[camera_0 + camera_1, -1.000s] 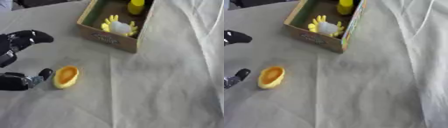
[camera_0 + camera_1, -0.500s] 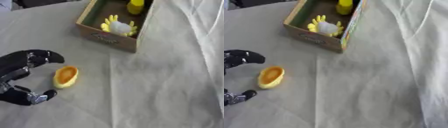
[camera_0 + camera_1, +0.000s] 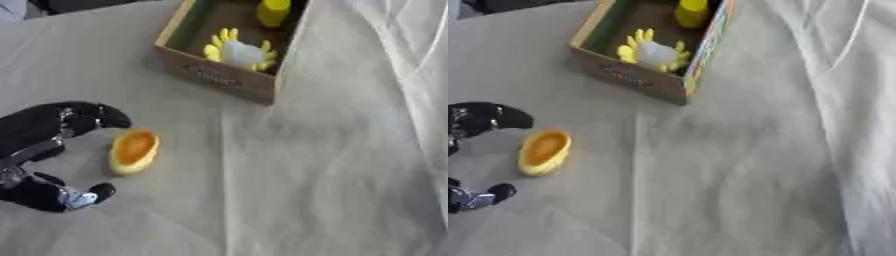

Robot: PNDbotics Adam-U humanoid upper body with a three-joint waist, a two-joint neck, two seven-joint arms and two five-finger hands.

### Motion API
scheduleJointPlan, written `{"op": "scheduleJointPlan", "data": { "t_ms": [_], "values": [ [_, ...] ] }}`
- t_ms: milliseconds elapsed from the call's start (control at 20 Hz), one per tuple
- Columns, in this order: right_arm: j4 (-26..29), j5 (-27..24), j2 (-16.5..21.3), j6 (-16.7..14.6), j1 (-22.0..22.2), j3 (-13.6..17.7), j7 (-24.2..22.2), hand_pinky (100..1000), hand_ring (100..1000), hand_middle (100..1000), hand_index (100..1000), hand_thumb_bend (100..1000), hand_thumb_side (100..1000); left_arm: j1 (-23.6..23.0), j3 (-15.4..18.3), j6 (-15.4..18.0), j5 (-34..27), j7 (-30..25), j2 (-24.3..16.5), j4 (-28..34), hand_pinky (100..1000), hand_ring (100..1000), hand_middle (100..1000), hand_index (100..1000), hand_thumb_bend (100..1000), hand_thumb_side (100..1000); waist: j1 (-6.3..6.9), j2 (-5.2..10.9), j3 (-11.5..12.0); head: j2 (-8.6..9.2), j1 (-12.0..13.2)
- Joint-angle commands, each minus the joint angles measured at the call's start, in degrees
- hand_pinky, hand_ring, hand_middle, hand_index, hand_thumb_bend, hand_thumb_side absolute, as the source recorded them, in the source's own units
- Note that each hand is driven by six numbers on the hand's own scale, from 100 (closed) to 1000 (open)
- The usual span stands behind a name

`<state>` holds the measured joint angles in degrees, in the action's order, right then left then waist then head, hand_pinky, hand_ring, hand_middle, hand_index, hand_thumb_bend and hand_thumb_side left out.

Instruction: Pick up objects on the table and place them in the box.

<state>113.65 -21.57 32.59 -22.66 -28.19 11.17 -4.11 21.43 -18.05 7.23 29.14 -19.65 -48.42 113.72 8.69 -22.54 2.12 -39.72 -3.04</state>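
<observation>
Pale grey cloth (image 3: 289,190), creased and slightly rumpled, covers the whole table and rises in folds along the right side. Nearest, at the left edge, the robot's left hand (image 3: 39,150) reaches in low over the cloth, its fingers (image 3: 92,116) curved above and its thumb (image 3: 86,196) below, spread wide like an open claw with nothing between them; the right hand shows in neither view. Just beside that opening, apart from both fingertips, lies a small yellow-orange cup-shaped object (image 3: 134,151) on its side, its hollow mouth facing up toward the camera, well apart from the box. It looks like a light, hollow toy piece, probably thin plastic, so it should be stiff enough to hold yet apt to skid or roll on the cloth if nudged from one side only. The best hold, by my judgement, is across its narrow width, fingers on one long wall and thumb on the other, closing from both sides at once. Farther off, toward the top, stands a cardboard box (image 3: 219,80) with an open top, set askew. Inside it rest a yellow sun-like or flower-like toy with a pale centre (image 3: 239,51) and, beyond it, a yellow rounded object (image 3: 273,11) against the far end.
</observation>
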Motion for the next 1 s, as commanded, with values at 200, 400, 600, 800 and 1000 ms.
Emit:
{"op": "scheduleJointPlan", "data": {
  "t_ms": [200,400,600,800,1000],
  "values": [
    [0.9,-0.3,1.3,0.0,-0.6,-0.3,-0.7,892,1000,678,866,100,585,1.9,-1.0,-2.5,3.4,-0.3,0.2,0.9,899,869,795,898,480,254,-0.36,1.33,-0.1,0.00,0.6],
    [0.9,-0.6,1.3,0.0,-0.8,-0.4,-0.8,892,1000,678,866,100,586,2.3,-1.9,-4.3,4.3,-2.3,0.5,0.9,888,867,796,894,471,234,-0.28,1.36,-0.3,0.11,0.8],
    [0.9,-0.8,1.2,0.0,-0.9,-0.4,-0.7,893,1000,678,865,100,587,2.6,-2.6,-5.2,4.7,-4.4,1.0,0.7,879,863,800,896,460,225,-0.25,1.36,-0.5,0.26,0.7],
    [0.9,-0.9,1.2,0.0,-1.0,-0.3,-0.3,892,1000,676,865,100,589,3.0,-3.3,-5.2,5.5,-6.0,1.5,-0.4,874,861,799,895,462,189,-0.26,1.35,-0.6,0.30,0.9],
    [0.9,-1.0,1.2,0.0,-1.0,-0.4,-0.1,892,1000,674,865,100,590,3.3,-4.0,-5.4,6.8,-7.1,2.0,-2.1,866,857,802,895,441,102,-0.33,1.31,-0.7,0.46,1.0]
  ]
}}
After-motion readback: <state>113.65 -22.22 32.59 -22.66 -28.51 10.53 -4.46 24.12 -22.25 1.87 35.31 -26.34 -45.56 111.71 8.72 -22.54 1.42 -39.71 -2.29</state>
